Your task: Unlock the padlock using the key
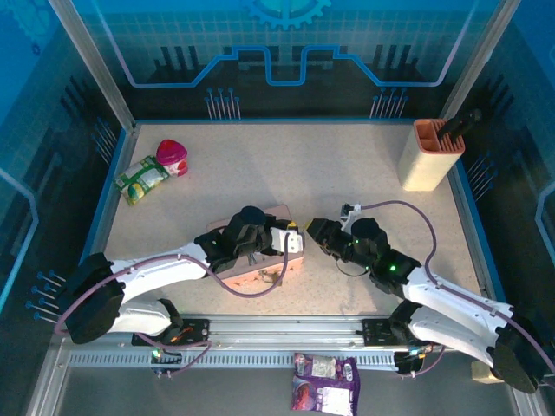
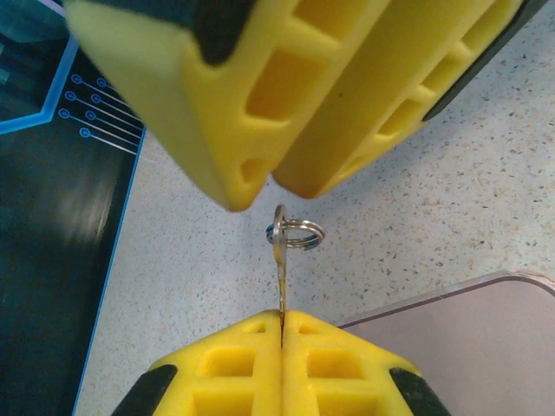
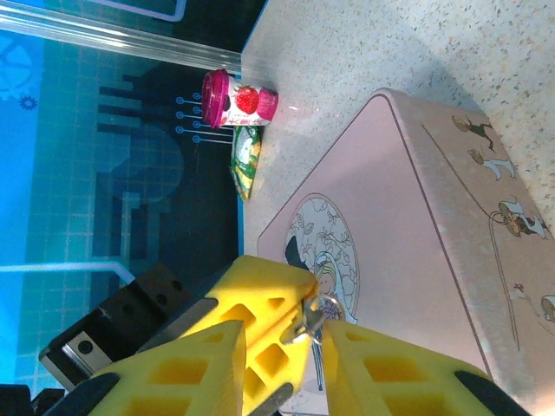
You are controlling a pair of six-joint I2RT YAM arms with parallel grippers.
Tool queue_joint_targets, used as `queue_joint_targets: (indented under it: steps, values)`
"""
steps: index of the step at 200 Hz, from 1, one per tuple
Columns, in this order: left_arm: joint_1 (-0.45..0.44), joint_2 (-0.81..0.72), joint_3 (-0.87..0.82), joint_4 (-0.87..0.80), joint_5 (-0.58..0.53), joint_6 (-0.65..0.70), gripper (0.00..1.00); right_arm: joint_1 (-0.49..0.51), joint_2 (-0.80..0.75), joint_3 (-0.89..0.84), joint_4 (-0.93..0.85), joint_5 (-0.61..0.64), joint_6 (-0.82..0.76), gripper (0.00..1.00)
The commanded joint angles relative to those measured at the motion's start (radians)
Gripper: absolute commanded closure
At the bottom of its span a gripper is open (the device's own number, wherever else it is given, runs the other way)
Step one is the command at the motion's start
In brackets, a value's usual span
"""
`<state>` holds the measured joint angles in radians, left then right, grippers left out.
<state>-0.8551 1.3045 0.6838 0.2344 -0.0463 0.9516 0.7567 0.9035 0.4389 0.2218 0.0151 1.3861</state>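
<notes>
My left gripper (image 2: 282,317) is shut on the blade of the thin key (image 2: 280,282). The key's head and its small split ring (image 2: 296,232) stick out past the yellow fingertips. My right gripper (image 3: 284,329) is open. Its yellow fingers (image 3: 386,368) flank the left gripper's tip, and the key (image 3: 309,322) lies just off the right-hand finger. From above, the left gripper (image 1: 293,236) and the right gripper (image 1: 310,230) meet tip to tip over the right end of the pink tin (image 1: 260,270). The padlock is out of view.
The pink illustrated tin (image 3: 408,225) lies under both grippers. A tan holder (image 1: 429,156) stands at the back right. A pink cup (image 1: 172,156) and a green packet (image 1: 140,179) lie at the back left. A purple packet (image 1: 325,381) sits by the front rail.
</notes>
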Motion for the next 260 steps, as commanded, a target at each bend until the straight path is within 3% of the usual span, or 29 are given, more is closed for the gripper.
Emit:
queue_joint_targets:
  steps: [1,115,197,236,244,247,260]
  values:
    - [-0.01,-0.014,-0.017,0.03,0.008,0.025,1.0,0.016,0.019,-0.002,0.042,-0.017,0.028,0.71]
    - [-0.03,-0.027,-0.046,0.07,0.011,0.045,1.0,0.021,0.057,-0.012,0.079,-0.003,0.037,0.78]
    - [-0.033,-0.037,-0.066,0.125,-0.018,0.028,1.0,0.025,0.035,-0.02,0.08,0.011,0.014,0.99]
    - [-0.033,-0.061,-0.094,0.192,-0.003,-0.05,0.77,0.026,0.025,-0.043,0.11,0.023,-0.001,1.0]
    - [-0.032,-0.084,-0.113,0.214,0.015,-0.09,0.7,0.023,0.022,-0.05,0.114,0.031,-0.009,1.0]
    - [-0.032,-0.096,-0.122,0.224,0.021,-0.109,0.6,0.022,0.019,-0.053,0.116,0.034,-0.012,1.0]
    - [-0.03,-0.15,-0.158,0.255,0.051,-0.189,0.42,0.013,0.008,-0.057,0.109,0.04,-0.043,1.0]
